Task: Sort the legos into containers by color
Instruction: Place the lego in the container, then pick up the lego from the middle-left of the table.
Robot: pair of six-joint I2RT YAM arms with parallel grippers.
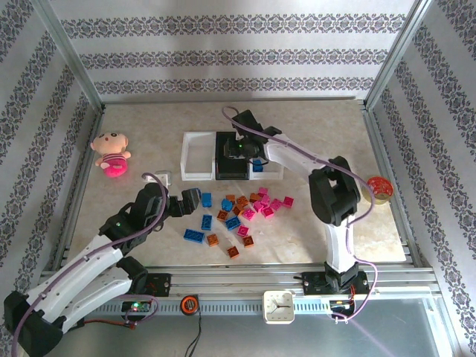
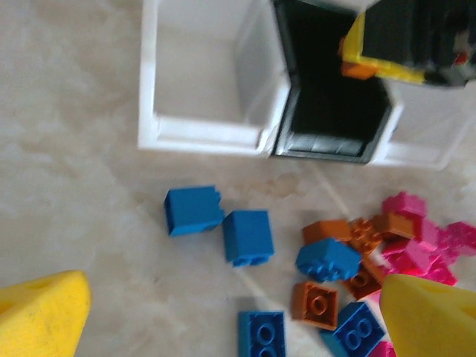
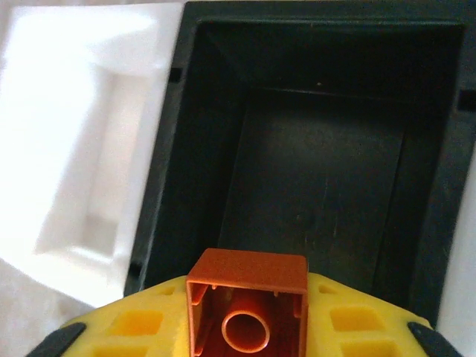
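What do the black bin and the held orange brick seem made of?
Black bin: probably moulded plastic, matte, with faint scuffs and soft reflections on its floor. Orange brick: probably hard plastic, smooth and slightly glossy; its hollow underside shows thin walls and a moulded tube.

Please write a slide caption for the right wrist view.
Right jaws hold an orange lego over the black bin, beside a white bin.

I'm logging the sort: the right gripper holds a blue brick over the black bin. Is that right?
Not blue: the right wrist view shows the right gripper holding an orange-brown brick over the black bin.
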